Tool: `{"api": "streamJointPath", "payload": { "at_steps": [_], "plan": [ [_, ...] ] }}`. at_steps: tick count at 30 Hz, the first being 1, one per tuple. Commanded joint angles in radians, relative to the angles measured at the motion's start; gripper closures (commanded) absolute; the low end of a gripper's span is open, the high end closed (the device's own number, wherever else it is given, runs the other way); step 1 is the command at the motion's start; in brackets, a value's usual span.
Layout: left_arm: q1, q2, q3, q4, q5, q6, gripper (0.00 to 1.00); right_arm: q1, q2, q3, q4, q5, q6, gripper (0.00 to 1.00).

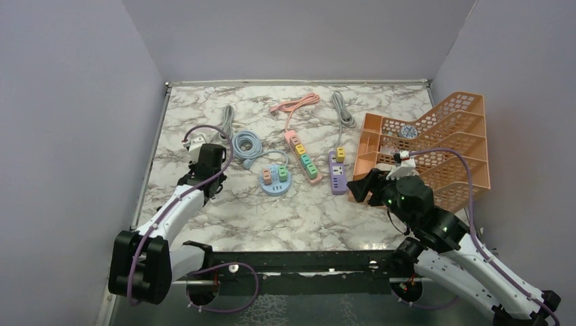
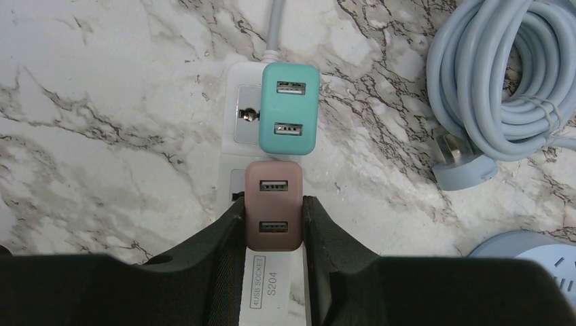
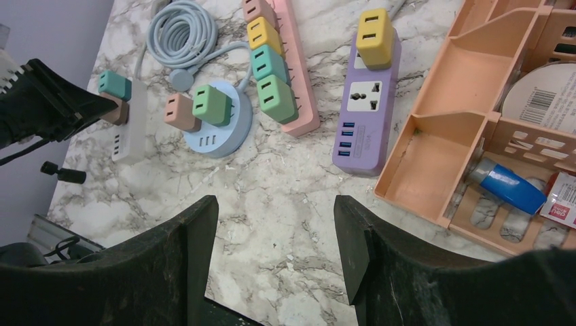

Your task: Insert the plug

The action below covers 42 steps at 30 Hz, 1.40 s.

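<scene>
Nearest the camera, the two arm bases sit on a dark rail at the front edge of a marble tabletop (image 1: 299,221), white with grey-brown veins. The right gripper (image 3: 272,238) hangs over a bare patch of that marble with its jaws spread and nothing between them. Over on the left side, the left gripper (image 2: 273,217) is pinching a brown plug (image 2: 274,197) by its sides, both fingers pressed against it. The plug stands on a white power strip (image 2: 234,88), just beside a teal plug (image 2: 289,109) seated in the next socket; whether the brown one is pushed fully home I cannot tell. Near the strip lies a coiled cable (image 2: 502,75), pale blue-grey, and beside it a round blue socket hub (image 1: 276,187) carrying plugs. Further along the middle of the table lie a pink power strip (image 1: 303,157) and a purple power strip (image 3: 367,115), each with coloured plugs in it and cords running toward the back. An orange rack (image 1: 469,156) sits at the right edge. Plain lilac walls (image 1: 299,34) enclose the table on three sides.
</scene>
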<state>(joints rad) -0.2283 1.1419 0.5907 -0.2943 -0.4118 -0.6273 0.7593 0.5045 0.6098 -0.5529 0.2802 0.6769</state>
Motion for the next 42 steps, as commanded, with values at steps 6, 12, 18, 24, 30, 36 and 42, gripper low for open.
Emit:
{"api": "streamJointPath", "payload": {
  "at_steps": [6, 12, 18, 24, 30, 36, 42],
  "plan": [
    [0.003, 0.148, 0.0, -0.13, 0.177, 0.031, 1.0, 0.004, -0.015, 0.005, 0.0, 0.027, 0.007, 0.37],
    [0.0, 0.239, 0.041, -0.182, 0.151, 0.012, 1.0, 0.005, -0.008, 0.002, 0.011, 0.02, 0.009, 0.37],
    [0.0, 0.224, 0.122, -0.243, 0.136, 0.016, 0.84, 0.004, -0.007, 0.011, 0.0, 0.028, 0.004, 0.37],
    [0.001, 0.151, 0.223, -0.305, 0.107, 0.033, 0.41, 0.005, -0.008, 0.015, -0.002, 0.03, 0.004, 0.37],
    [0.001, 0.071, 0.297, -0.354, 0.148, 0.063, 0.17, 0.005, 0.002, 0.042, -0.045, 0.034, 0.0, 0.37],
    [0.001, -0.039, 0.396, -0.435, 0.215, 0.051, 0.01, 0.005, 0.027, 0.162, -0.222, 0.034, 0.025, 0.08],
    [0.001, -0.234, 0.418, -0.438, 0.415, 0.142, 0.01, 0.004, 0.171, 0.382, -0.631, 0.025, 0.233, 0.0]
  ]
}}
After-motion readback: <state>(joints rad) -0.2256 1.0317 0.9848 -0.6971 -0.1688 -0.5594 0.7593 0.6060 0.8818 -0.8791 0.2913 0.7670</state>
